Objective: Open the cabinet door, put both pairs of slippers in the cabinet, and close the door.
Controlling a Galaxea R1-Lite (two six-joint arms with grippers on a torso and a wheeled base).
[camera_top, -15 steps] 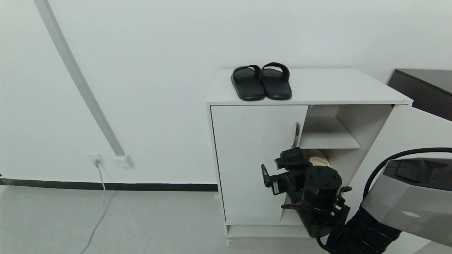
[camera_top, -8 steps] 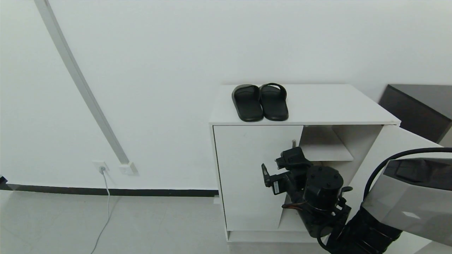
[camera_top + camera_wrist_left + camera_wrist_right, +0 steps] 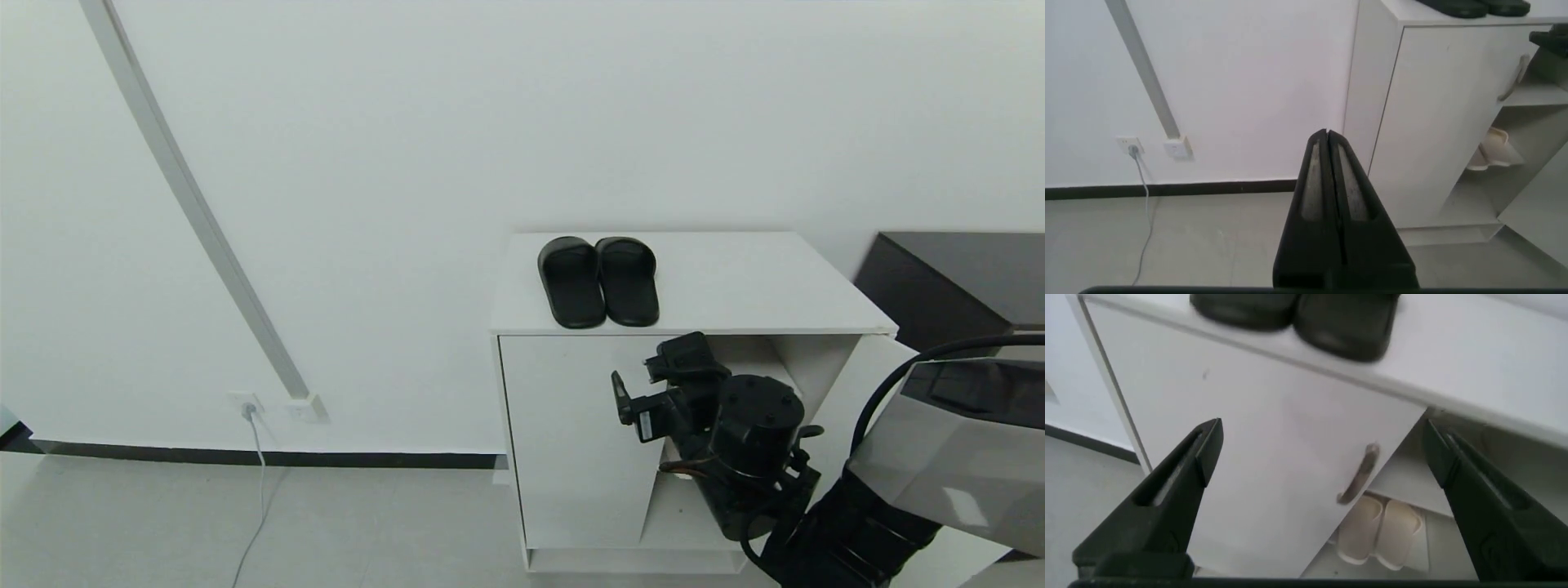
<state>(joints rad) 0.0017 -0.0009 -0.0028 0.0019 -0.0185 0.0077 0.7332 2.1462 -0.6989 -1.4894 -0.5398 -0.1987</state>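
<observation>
Head view: whole frame slides downward versus a second ago — camera rising, cabinet [image 3: 735, 282] itself unmoved. Black slippers [image 3: 598, 282] sit on its top; right arm [image 3: 751, 441] now reaches door-top level.
Left wrist view: left end effector [image 3: 1327, 163] pressed together, empty.
Right wrist view: right end effector [image 3: 1321, 433] spread wide, empty; pale slippers [image 3: 1376, 531] already shelved — black pair likely next.

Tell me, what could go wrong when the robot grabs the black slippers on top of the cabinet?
1. The pair of black rubber slide slippers lies side by side on the white cabinet's top; the open right end effector might pinch just one and knock the other off.
2. The pair of cream slippers already sits inside, so the black pair could bump them going in.
</observation>
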